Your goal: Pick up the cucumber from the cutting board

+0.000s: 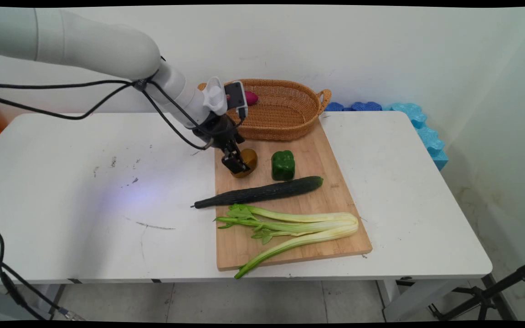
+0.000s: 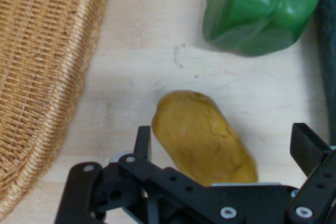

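Lying on the white table (image 1: pixel 84 182), a wooden cutting board (image 1: pixel 331 200) is seen with celery (image 1: pixel 299 225), a dark cucumber (image 1: pixel 262 192), a green pepper (image 1: pixel 283 165) and a yellowish potato (image 2: pixel 202 140) on it, while a wicker basket (image 1: pixel 285 114) is placed at its far end. The gripper (image 2: pixel 223 148) is lowered with its fingers spread wide on both sides of the potato, which is not yet grasped or lifted. A pink item (image 1: pixel 251 98) inside the basket is mostly hidden by the wrist and cannot be identified.

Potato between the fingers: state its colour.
Yellowish brown potato, clearest in the hand view.
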{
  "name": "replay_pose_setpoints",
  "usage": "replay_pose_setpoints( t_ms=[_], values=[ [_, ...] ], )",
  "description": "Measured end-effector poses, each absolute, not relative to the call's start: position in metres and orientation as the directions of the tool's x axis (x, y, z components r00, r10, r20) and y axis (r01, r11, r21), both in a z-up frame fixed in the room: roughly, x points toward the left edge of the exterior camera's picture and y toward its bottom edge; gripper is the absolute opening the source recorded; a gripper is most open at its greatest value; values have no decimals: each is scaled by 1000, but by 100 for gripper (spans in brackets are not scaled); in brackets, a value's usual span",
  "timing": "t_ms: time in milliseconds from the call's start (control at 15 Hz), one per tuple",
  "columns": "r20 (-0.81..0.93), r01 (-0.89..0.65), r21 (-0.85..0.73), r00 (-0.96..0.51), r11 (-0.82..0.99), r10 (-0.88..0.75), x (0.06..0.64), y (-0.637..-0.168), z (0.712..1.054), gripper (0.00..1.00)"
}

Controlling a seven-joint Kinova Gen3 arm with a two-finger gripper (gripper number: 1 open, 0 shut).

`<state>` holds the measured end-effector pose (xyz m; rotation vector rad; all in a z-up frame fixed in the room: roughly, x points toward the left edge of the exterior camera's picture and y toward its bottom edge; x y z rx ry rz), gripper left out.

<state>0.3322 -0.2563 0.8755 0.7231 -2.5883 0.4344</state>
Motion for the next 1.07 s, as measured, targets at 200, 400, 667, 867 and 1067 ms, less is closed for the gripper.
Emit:
replay_pose_setpoints(
  t_ms=[200, 400, 667, 867, 1067],
  values=[
    [486, -565, -166, -760, 808, -432, 326, -246, 887, 100],
    [506, -592, -137, -731, 794, -458, 316, -233, 898, 100],
    [528, -622, -93, -693, 777, -492, 304, -219, 902, 100],
    [537, -632, -74, -677, 772, -503, 298, -213, 898, 100],
    [542, -633, -59, -670, 772, -508, 295, -208, 887, 100]
  ],
)
